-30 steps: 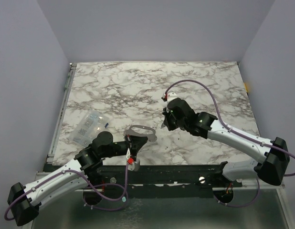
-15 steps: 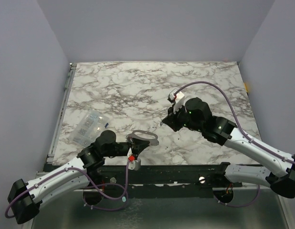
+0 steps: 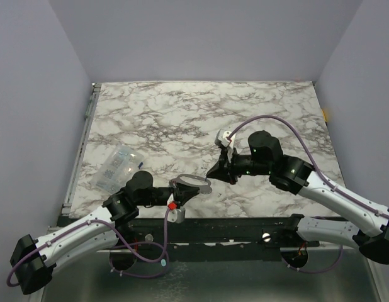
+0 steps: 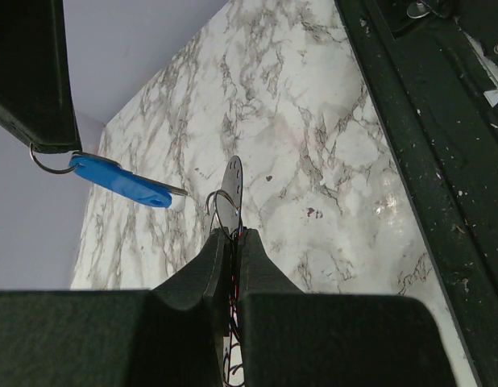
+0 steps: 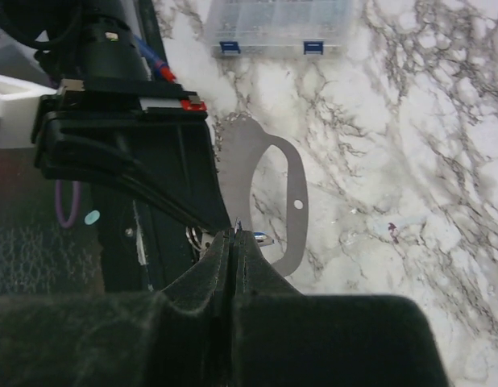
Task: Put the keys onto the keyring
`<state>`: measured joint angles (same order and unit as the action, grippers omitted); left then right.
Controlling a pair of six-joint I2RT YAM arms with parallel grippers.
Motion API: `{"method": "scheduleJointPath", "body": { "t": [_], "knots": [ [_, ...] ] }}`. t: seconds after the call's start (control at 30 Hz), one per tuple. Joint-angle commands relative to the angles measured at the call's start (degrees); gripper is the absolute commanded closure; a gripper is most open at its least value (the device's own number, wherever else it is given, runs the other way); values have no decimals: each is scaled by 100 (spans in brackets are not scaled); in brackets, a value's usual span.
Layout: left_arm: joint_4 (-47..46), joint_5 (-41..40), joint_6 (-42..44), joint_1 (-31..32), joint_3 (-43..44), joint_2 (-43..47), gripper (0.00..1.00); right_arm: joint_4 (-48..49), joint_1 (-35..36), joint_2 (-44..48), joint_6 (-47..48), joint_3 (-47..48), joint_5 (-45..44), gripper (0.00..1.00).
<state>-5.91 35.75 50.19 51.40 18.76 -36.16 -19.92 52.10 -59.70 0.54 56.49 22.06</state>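
Evidently threading is in hand: the left pincer [image 4: 231, 235] clamps the flat pale-grey D-shaped metal keyring [image 4: 234, 181] at its tips; the right pincer [image 5: 233, 235], closed, holds the tiny blue-headed key [image 4: 120, 181] just beside, needing fine alignment next.

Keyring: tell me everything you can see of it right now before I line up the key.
The keyring is a thin, flat, pale grey metal plate, D-shaped, with one large opening and a small round hole in its band. The left gripper is shut on one end; the left wrist view shows it edge-on, jutting out ahead. It is near the front edge of the table. The blue key held by the right gripper points toward it without touching.
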Motion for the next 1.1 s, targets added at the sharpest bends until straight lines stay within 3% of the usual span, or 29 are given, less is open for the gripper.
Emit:
{"method": "scheduleJointPath", "body": {
  "t": [0.0, 0.37, 0.57, 0.83, 1.07],
  "knots": [
    [-195, 134, -52, 6, 139, 61, 100, -296, -6, 65, 160, 242, 874, 99],
    [-128, 25, 209, 3, 76, 138, 100, -1003, -6, 88, -36, 756, 1559, 99],
    [-124, 118, 213, 9, 90, 157, 100, -1156, 9, 139, 564, 510, 703, 99],
    [-114, 233, 142, 5, 99, 49, 100, 75, 278, 459, 1539, -469, -391, 99],
    [-120, 476, 44, 13, 149, -132, 100, 302, 681, 179, 2401, -701, -1035, 99]
  ]
}}
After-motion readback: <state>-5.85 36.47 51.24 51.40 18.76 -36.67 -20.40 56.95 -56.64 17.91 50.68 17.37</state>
